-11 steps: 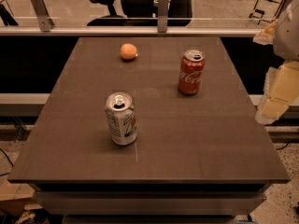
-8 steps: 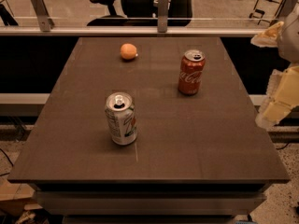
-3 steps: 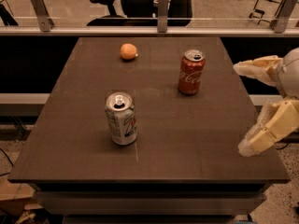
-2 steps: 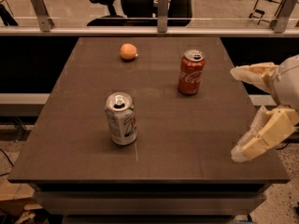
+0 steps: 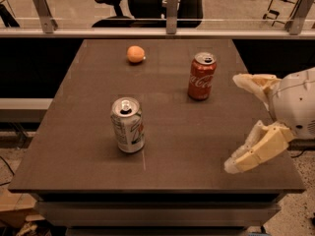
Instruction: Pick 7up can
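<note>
The 7up can (image 5: pixel 128 125) stands upright on the dark table (image 5: pixel 162 132), left of centre, its silver top open. It is silvery-white and pale green with a small red mark. My gripper (image 5: pixel 237 124) is at the right side of the table, well to the right of the can and apart from it. Its two cream fingers (image 5: pixel 256 150) are spread wide, with nothing between them. One finger points left near the table's right edge, the other hangs lower toward the front right corner.
A red Coca-Cola can (image 5: pixel 201 76) stands upright right of centre, between my gripper and the far edge. An orange (image 5: pixel 136 54) lies at the far side. A glass rail and an office chair (image 5: pixel 147 4) are beyond the table.
My gripper has moved in from the right edge toward the left and lower over the table. The cans and the orange have not moved.
</note>
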Robot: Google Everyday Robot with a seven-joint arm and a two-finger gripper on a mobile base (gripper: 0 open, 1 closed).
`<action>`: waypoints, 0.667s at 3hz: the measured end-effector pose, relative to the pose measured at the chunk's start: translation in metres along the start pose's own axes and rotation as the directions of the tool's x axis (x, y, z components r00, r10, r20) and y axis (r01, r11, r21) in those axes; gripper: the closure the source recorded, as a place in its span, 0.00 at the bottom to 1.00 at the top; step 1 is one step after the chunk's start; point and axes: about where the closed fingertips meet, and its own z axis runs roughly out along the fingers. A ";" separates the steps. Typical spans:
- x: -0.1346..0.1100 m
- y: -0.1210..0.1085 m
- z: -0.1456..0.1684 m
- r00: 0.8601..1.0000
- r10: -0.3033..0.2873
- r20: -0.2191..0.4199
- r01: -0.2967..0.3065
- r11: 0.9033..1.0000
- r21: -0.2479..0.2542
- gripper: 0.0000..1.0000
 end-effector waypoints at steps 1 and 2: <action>0.001 -0.008 0.008 0.998 -0.035 0.055 0.034 0.999 0.020 0.00; 0.000 -0.016 0.016 0.991 -0.072 0.114 0.069 0.997 0.032 0.00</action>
